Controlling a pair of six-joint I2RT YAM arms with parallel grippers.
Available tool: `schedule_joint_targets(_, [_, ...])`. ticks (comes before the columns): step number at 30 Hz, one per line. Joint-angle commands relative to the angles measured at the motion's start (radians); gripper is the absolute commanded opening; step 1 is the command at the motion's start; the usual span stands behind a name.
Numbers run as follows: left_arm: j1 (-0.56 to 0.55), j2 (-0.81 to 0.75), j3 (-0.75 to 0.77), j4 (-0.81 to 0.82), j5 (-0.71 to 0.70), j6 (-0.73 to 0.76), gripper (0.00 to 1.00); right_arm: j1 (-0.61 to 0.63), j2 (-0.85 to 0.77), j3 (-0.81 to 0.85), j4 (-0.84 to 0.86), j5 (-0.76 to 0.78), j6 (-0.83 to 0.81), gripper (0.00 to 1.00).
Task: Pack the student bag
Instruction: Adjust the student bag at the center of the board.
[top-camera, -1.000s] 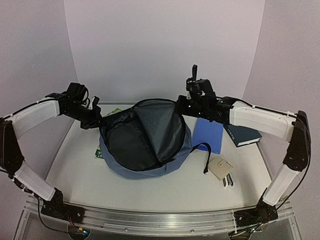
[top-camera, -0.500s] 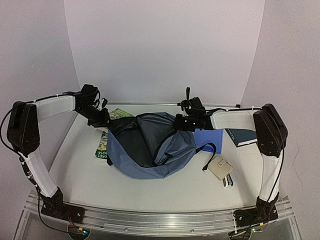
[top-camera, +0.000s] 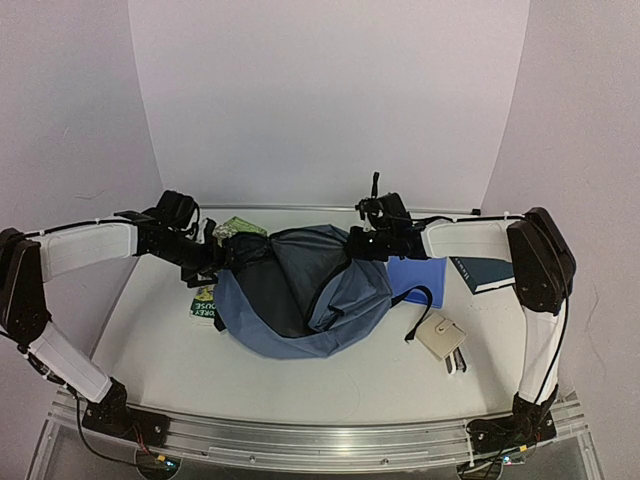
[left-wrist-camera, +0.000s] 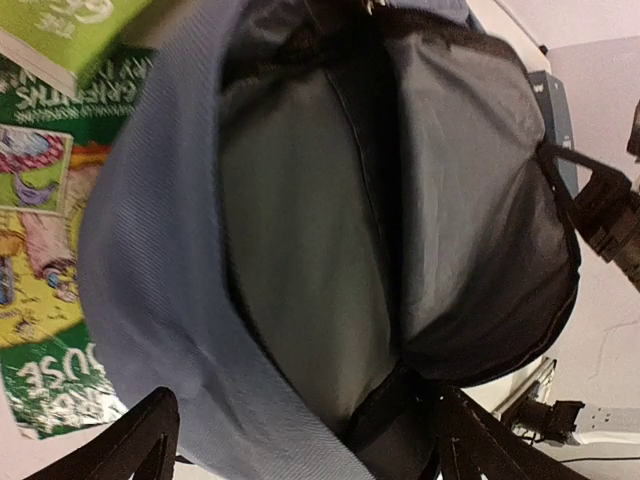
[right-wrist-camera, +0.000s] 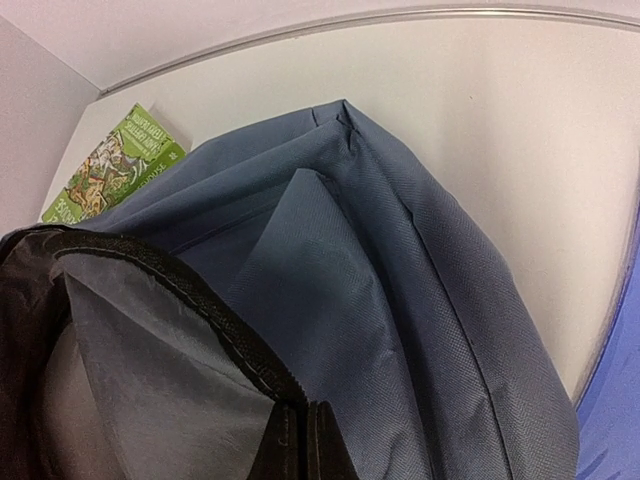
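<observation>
Since one second ago the left gripper (left-wrist-camera: 305, 400) has let go of the rim and spread wide, and the student bag (top-camera: 300, 305), then stretched into a round, raised mouth between both arms, has sagged onto the table (top-camera: 300, 385) with a narrower opening. In the left wrist view the two fingers (left-wrist-camera: 150, 435) stand far apart at either side of the bag's near rim, gripping nothing; grey lining and a dark zipper edge fill the space beyond them. The right gripper (right-wrist-camera: 305, 440) is clamped tight on the black zipper edge at the bag's right rim, holding that side slightly raised. The bag lies at the table's centre, mouth facing up and to the left, slate-blue fabric bunched on its right half. Under its left edge lies a green picture book (left-wrist-camera: 40, 250); a second, lighter green book (top-camera: 237, 227) sits just behind the bag's left corner. The black strap (top-camera: 415, 303) loops from the bag's right side down to the table. A bright-blue notebook (top-camera: 418, 278) lies just right of the bag, with a dark blue hardcover book (top-camera: 487, 272) beside it. A beige wallet-like case (top-camera: 440, 335) rests nearer the arms' bases, touching a small item too indistinct to identify.
</observation>
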Motion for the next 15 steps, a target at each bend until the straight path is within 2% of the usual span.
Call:
schedule_joint_targets(1, [-0.052, -0.011, -0.053, 0.094, 0.018, -0.100, 0.88, -0.004, -0.055, -0.008, 0.006, 0.012, -0.033, 0.06])
schedule_joint_targets(3, [-0.057, 0.007, -0.065, 0.121, 0.024, -0.127, 0.79, -0.003, -0.080, -0.024, 0.001, 0.008, -0.032, 0.19])
schedule_joint_targets(4, [-0.058, 0.011, -0.063, 0.120, 0.016, -0.133, 0.68, -0.002, -0.094, -0.036, -0.001, 0.002, -0.029, 0.27])
schedule_joint_targets(7, [-0.060, 0.000, -0.066, 0.136, -0.013, -0.146, 0.45, 0.010, -0.157, -0.094, -0.007, -0.003, -0.017, 0.49])
schedule_joint_targets(8, [-0.060, -0.007, -0.066, 0.141, -0.018, -0.146, 0.36, 0.015, -0.182, -0.116, -0.010, 0.001, -0.011, 0.54])
schedule_joint_targets(10, [-0.060, -0.021, -0.059, 0.144, -0.024, -0.139, 0.23, 0.019, -0.233, -0.165, -0.012, 0.020, 0.013, 0.59])
schedule_joint_targets(15, [-0.060, -0.040, -0.032, 0.127, -0.016, -0.120, 0.05, 0.021, -0.360, -0.279, -0.052, 0.066, 0.072, 0.62])
